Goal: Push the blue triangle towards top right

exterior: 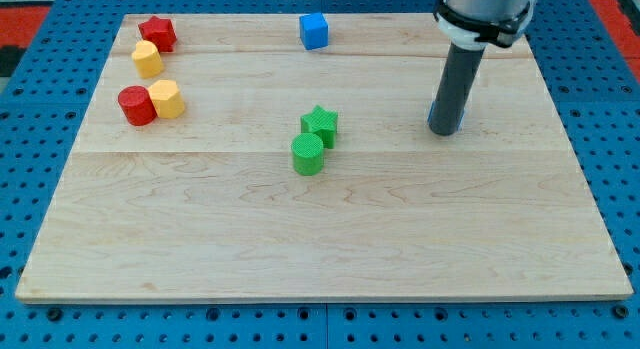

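Note:
My tip (445,132) rests on the wooden board (320,239) at the view's right, a little above mid-height. A blue block, the blue triangle (434,114), is almost wholly hidden behind the rod; only thin blue slivers show at the rod's left and right edges, just above the tip. Its shape cannot be made out. The tip looks to be touching it or right in front of it.
A blue cube (314,31) sits at the top centre. A green star (320,124) and a green cylinder (308,154) stand together at the centre. At top left are a red star (157,32), a yellow block (147,59), a red cylinder (136,106) and a yellow block (167,98).

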